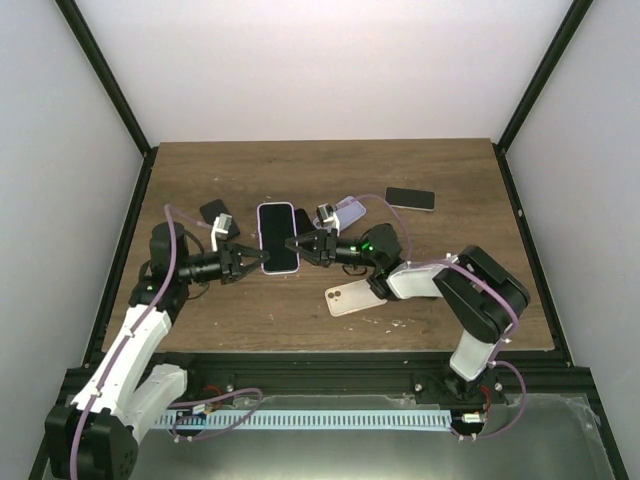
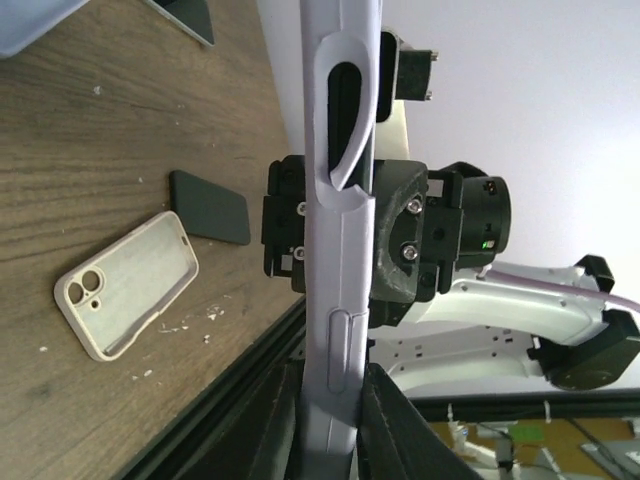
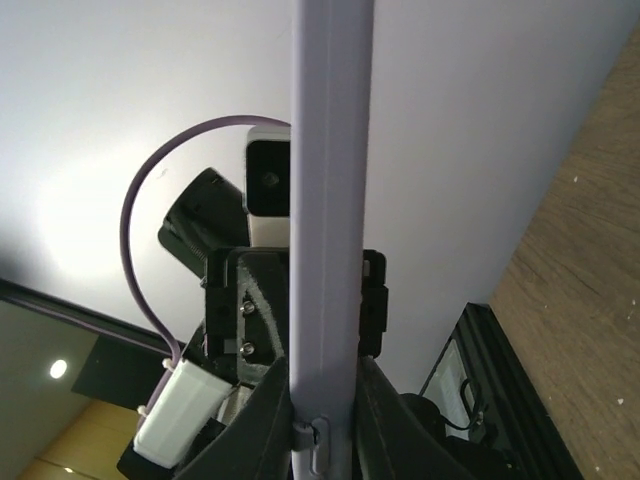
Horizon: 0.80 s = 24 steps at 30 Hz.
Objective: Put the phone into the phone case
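Phone (image 1: pixel 278 238): dark screen up, lavender rim around it, mid-table, long axis running away from the arm bases. Held between both arms, one on each long side.

Left wrist view shows the phone (image 2: pixel 340 250) edge-on: lavender side with a slot cutout and a raised button strip, apparently clear of the wood. Right wrist view shows the opposite lavender edge (image 3: pixel 325 200).

Left gripper (image 1: pixel 260 255) is clamped on the phone's left edge, its dark fingers (image 2: pixel 392 425) pinching the rim. Right gripper (image 1: pixel 298 245) is clamped on the opposite edge, its fingers (image 3: pixel 262 412) tight against the rim.

Beige phone case (image 1: pixel 355 298) lies open side up on the table, near the right arm and apart from the phone; camera cutout visible (image 2: pixel 125 285).

A dark flat slab (image 2: pixel 210 207) lies just beside it. Black phone (image 1: pixel 410 198) lies far right. Lavender item (image 1: pixel 345 210) lies behind the right gripper. Small black item (image 1: pixel 213 210) lies far left.
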Available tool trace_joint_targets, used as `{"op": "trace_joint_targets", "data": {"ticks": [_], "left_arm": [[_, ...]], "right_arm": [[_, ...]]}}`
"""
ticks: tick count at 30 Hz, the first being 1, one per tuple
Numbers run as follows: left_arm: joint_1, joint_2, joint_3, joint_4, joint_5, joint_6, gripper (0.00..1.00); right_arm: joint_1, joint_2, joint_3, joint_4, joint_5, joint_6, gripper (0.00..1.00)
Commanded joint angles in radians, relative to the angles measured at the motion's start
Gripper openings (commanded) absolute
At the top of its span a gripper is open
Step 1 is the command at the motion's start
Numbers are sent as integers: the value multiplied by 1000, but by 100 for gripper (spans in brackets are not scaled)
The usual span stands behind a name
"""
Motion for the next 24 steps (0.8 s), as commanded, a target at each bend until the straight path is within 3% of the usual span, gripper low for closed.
{"op": "trace_joint_targets", "data": {"ticks": [1, 2, 4, 9, 14, 21, 24], "left_arm": [[4, -6, 36, -16, -14, 19, 26], [4, -7, 38, -7, -19, 5, 35], [4, -6, 50, 7, -30, -5, 44], [4, 17, 96, 2, -80, 8, 48], [4, 72, 144, -46, -120, 72, 36], [4, 115, 174, -77, -146, 124, 3], [4, 117, 179, -92, -159, 136, 0]], "right_arm": [[-9, -55, 60, 11, 0, -70, 10], [-9, -54, 65, 4, -14, -72, 10], [-8, -56, 60, -1, -41, -82, 10], [-8, -96, 24, -77, -89, -143, 13], [-7, -144, 0, -164, -96, -220, 14], [3, -151, 12, -273, -126, -301, 18], [4, -152, 2, -292, -112, -313, 20]]}}
